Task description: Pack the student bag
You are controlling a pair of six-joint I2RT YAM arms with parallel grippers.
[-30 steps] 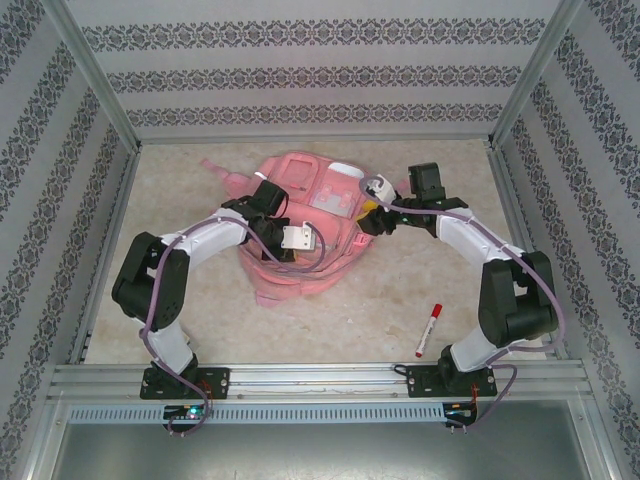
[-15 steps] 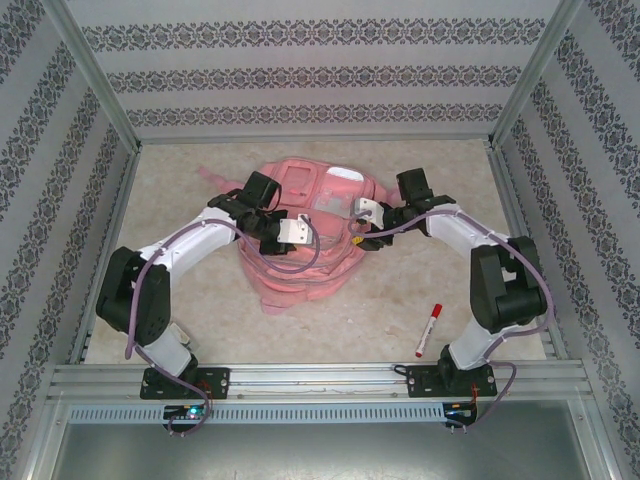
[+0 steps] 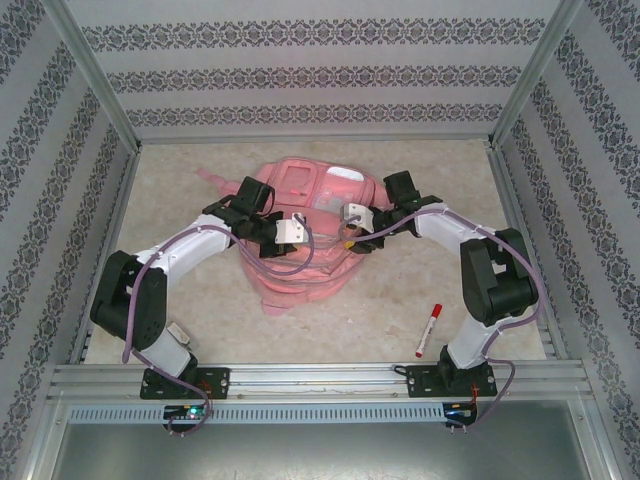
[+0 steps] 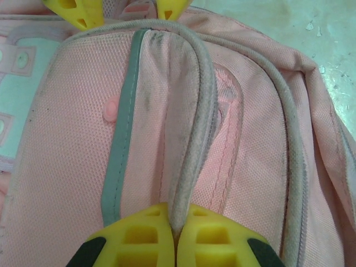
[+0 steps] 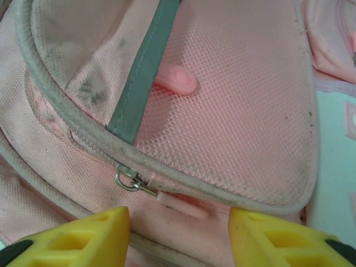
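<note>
The student bag [image 3: 300,272], pink with grey piping, lies flat in the middle of the table. My left gripper [image 3: 300,236] sits on its upper left part. In the left wrist view this gripper [image 4: 177,214] is shut on a raised fold of grey piping [image 4: 192,139] along a pocket edge. My right gripper [image 3: 350,238] hovers over the bag's right side. The right wrist view shows it [image 5: 179,219] open, its yellow fingers either side of a pink zip pull [image 5: 181,204] on a metal slider [image 5: 129,179], not touching it. Its fingertips [image 4: 72,11] face the left gripper.
A red and white marker [image 3: 429,329] lies on the table in front of the right arm's base. The aluminium frame posts and patterned walls close in the table at left, right and back. A teal-backed mesh pocket [image 5: 222,83] is on the bag's front.
The left gripper has shut on the bag's piping. Both grippers have drawn closer together over the bag, the right one moving left and nearer, and the bag's top has flattened a little.
</note>
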